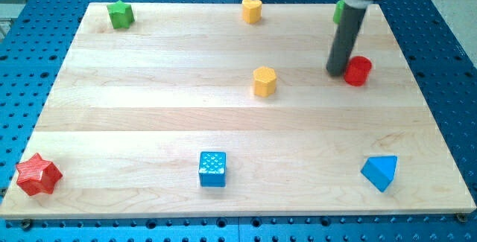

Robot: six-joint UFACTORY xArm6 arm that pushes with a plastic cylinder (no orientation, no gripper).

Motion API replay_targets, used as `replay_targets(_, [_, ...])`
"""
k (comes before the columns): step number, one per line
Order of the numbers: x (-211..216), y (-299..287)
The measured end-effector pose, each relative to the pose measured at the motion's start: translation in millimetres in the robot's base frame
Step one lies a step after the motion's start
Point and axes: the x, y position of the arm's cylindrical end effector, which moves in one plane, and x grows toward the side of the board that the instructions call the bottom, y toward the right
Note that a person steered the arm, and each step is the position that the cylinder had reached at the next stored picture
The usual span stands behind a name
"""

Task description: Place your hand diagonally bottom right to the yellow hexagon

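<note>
Nearest the view's bottom, the counter point(134, 130) carries a blue triangular block point(380, 172), a red star point(37, 175) and a blue cube point(212, 168); no containers show. With no pincer on this rig, none can be apart or together. My tip point(337, 71) rests just left of the red cylinder point(358, 71), right of the yellow hexagon point(264, 81) mid-counter. Overshooting leftward could nudge the hexagon; drifting right would shove the cylinder.

Blocks on a wooden board point(149, 115)

Green star point(120, 14) at eleven, yellow heart point(252, 10) at twelve, red cylinder point(358, 71) at two, blue triangle point(381, 172) at four, blue cube point(212, 169) at six, red star point(37, 175) at eight.
</note>
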Motion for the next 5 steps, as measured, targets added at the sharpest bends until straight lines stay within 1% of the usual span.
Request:
replay_targets(1, [15.1, 26.5])
replay_targets(2, [-18.9, 12.5])
replay_targets(3, [-24.6, 32.5])
replay_targets(4, [-24.6, 26.9])
replay_targets(5, [11.1, -25.9])
